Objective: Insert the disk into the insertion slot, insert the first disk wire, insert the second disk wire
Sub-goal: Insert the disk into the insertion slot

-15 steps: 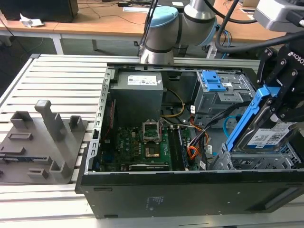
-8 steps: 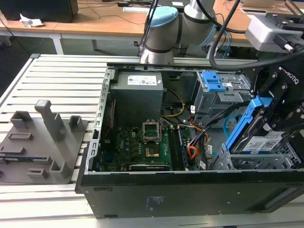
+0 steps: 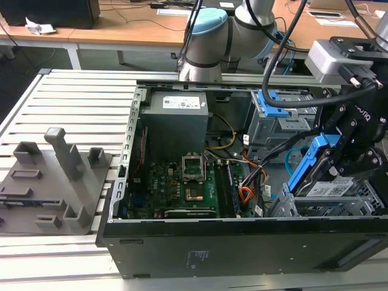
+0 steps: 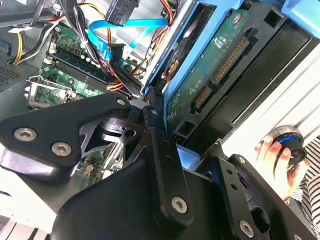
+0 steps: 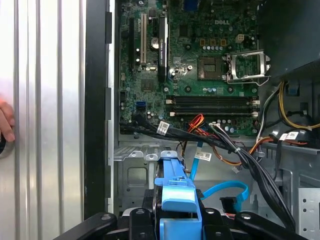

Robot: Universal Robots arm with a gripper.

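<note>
At the exterior view's left, one grey moulded fixture (image 3: 54, 182) with upright pegs lies on the ribbed aluminium table (image 3: 79, 103). At centre, one open black steel case (image 3: 242, 248) exposes one green circuit board (image 3: 176, 188). At right, the black gripper (image 3: 332, 159) pinches the disk (image 3: 306, 167), one flat slab framed in blue plastic, tilted just above the insertion slot (image 3: 327, 209), one perforated silver cage. In the second wrist view, the second disk wire (image 4: 140, 23), one flat light blue ribbon, curves nearby.

- The disk (image 4: 220, 75): bright blue plastic carrier, smooth and slightly glossy, around a bare green circuit board.
- The insertion slot (image 3: 330, 209): silver-grey perforated sheet metal (dull sheen).
- The second disk wire (image 4: 142, 23): smooth light blue plastic sheath.
- The computer case (image 3: 230, 248): matt black metal.
- The table (image 3: 79, 103): ribbed, satin aluminium.
</note>
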